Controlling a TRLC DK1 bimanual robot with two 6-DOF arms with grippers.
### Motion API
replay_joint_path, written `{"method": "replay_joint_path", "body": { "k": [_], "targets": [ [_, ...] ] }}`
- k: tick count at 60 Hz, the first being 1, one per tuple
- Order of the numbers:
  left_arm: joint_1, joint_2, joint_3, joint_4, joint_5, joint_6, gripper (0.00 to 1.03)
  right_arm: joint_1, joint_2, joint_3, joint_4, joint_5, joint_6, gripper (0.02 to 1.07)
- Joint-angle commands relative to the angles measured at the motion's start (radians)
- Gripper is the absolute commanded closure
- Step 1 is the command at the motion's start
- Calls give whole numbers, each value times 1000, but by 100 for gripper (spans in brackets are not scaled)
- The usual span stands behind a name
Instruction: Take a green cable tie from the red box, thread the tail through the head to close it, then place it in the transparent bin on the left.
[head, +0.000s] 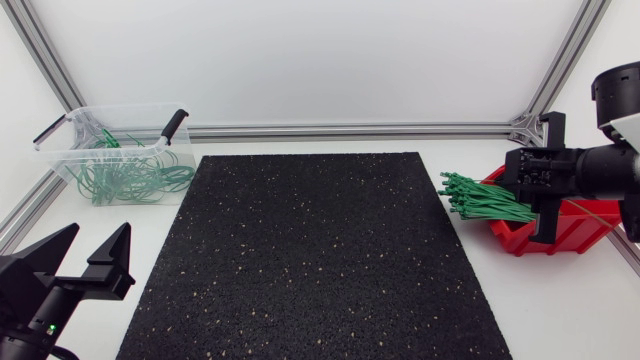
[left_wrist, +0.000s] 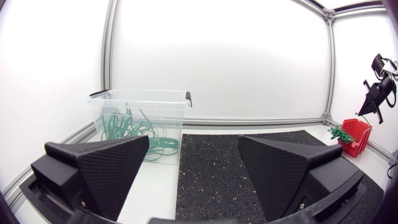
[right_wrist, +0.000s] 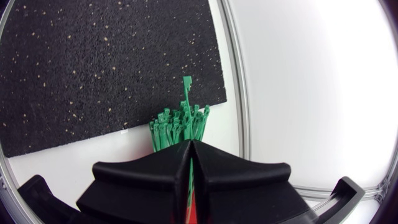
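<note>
The red box (head: 560, 232) stands at the table's right edge, with a bundle of green cable ties (head: 480, 201) fanning out of it toward the mat. My right gripper (head: 543, 222) is raised above the box. In the right wrist view its fingers (right_wrist: 155, 171) are pressed together on one green cable tie (right_wrist: 186, 87), whose head pokes out ahead of the other ties (right_wrist: 177, 127). My left gripper (head: 97, 243) stays near the front left corner, open and holding nothing. The transparent bin (head: 62, 150) at the back left holds several looped green ties (head: 130, 175).
A black speckled mat (head: 310, 260) covers the middle of the table. Aluminium frame rails (head: 350, 130) run along the back and sides. In the left wrist view the bin (left_wrist: 143, 102) is ahead of the open gripper (left_wrist: 193, 158), and the red box (left_wrist: 356, 137) lies far across the mat.
</note>
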Motion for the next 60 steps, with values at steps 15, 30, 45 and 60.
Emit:
{"method": "replay_joint_path", "body": {
  "k": [15, 30, 45, 60],
  "targets": [
    [-1, -1, -37, -27, -5, -23, 3, 84, -62, 281, -385, -161, 240, 101],
    [-13, -1, -37, -26, -5, -23, 3, 131, 4, 407, -618, -324, 402, 101],
    [-13, 1, -37, -27, -5, -23, 3, 283, 82, 430, -770, -399, 523, 101],
    [-13, 1, -37, -27, -5, -25, 3, 331, 130, 361, -767, -600, 741, 101]
  ]
}}
